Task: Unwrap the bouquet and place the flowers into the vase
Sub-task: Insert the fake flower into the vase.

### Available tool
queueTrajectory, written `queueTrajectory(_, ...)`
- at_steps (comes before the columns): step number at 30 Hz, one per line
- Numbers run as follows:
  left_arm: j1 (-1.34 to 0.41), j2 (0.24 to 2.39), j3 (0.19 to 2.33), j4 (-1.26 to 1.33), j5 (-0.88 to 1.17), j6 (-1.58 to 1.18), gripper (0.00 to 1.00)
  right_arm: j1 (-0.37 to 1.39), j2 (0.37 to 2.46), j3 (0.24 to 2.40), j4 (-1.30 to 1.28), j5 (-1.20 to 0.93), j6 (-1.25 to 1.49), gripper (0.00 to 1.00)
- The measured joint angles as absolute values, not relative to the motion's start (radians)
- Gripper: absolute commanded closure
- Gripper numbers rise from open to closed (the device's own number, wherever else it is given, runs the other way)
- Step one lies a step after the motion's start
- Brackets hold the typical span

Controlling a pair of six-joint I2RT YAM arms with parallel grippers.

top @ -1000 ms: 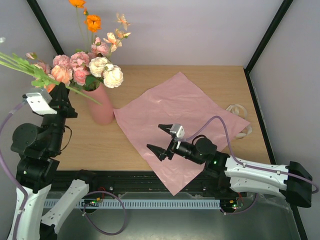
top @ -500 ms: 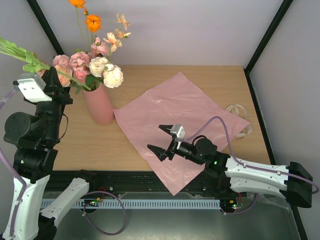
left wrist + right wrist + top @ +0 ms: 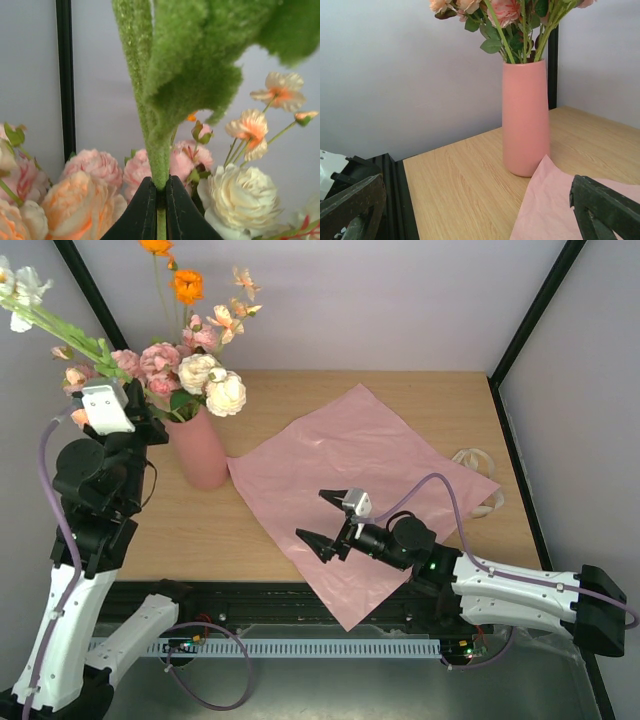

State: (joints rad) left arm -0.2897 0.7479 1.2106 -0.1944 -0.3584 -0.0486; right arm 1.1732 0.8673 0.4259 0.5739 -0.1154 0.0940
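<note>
A flower stem [image 3: 156,145] is pinched in the left end effector [image 3: 137,408], its long axis slanting up and left, away from the vase [image 3: 202,458] just right. The right end effector [image 3: 312,515] is spread, farther off.

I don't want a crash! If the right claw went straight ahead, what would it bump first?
Probably the vase, standing nearly dead ahead of the open right claw. Depth is unclear, so it might slip past.

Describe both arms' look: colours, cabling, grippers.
Both match: left arm and right arm have white shells on the lower links and black joints. A lilac cable loops along each. The left gripper and right gripper have black tapered fingers, with a white camera block at each wrist.
</note>
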Motion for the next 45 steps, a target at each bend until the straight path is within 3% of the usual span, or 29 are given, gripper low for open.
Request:
queueTrajectory(15,-0.287,0.749,0.97,-0.194,-0.379,-0.117,0.98,1.173,0.863,0.422,0.565,-0.105,0.094,0.01)
queueTrajectory(45,-0.249,0.846,0.913,-0.226,-0.358,-0.187,0.97,1.173,0.85,0.422,0.558,-0.097,0.094,0.01)
